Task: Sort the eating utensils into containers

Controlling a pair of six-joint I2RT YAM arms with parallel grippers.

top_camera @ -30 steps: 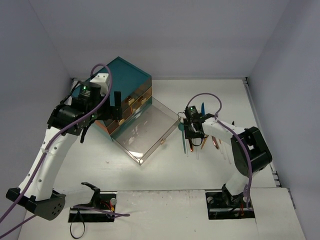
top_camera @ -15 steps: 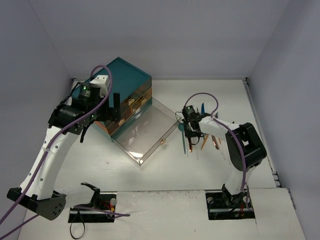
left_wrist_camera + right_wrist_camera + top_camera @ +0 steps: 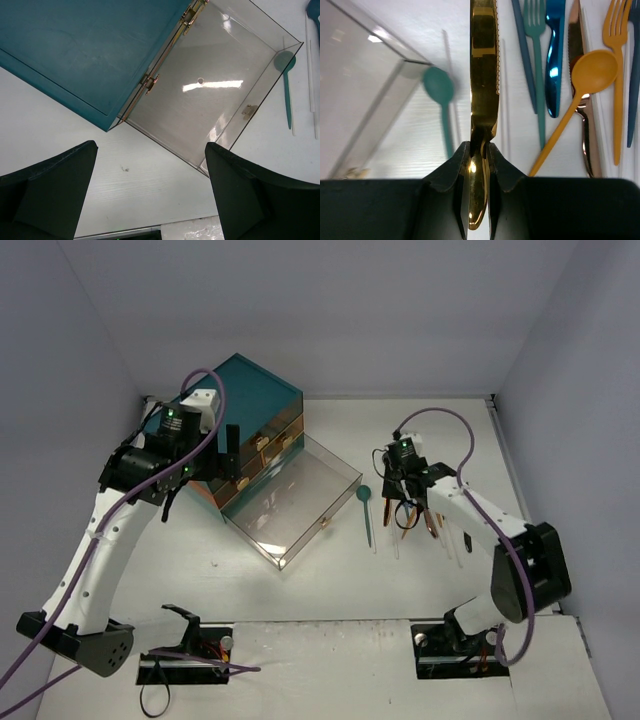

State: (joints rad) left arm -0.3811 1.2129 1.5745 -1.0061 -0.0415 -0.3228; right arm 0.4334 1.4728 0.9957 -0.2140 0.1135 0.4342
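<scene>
The right pincer (image 3: 479, 147) is clamped shut on the handle of a gold knife (image 3: 484, 75), its two fingers pressed against the handle's flat sides. The serrated blade points straight away from the wrist camera. The knife seems to hang a little above the counter (image 3: 430, 420), though from overhead the gap is hard to judge.

Beneath and beside it lie the rest of the utensils:
- A teal spoon (image 3: 440, 95) lies alone, just beside the outer corner of the clear drawer (image 3: 295, 502).
- To the right of the held blade come a teal fork (image 3: 536, 50), a blue knife (image 3: 554, 60) and a copper-toned knife (image 3: 577, 30).
- An orange spoon (image 3: 585, 80) lies slanted across the copper-toned knife.
- An orange fork (image 3: 617, 30) and a dark blue fork lie farthest out.
- One or two clear pieces show faintly between the teal spoon and the fork.

The drawer is pulled far out of the teal chest (image 3: 250, 390), which stands at the back left of the counter.

The left pincer (image 3: 150, 195) hovers high over the chest and the drawer, its fingers spread wide and holding nothing
</scene>
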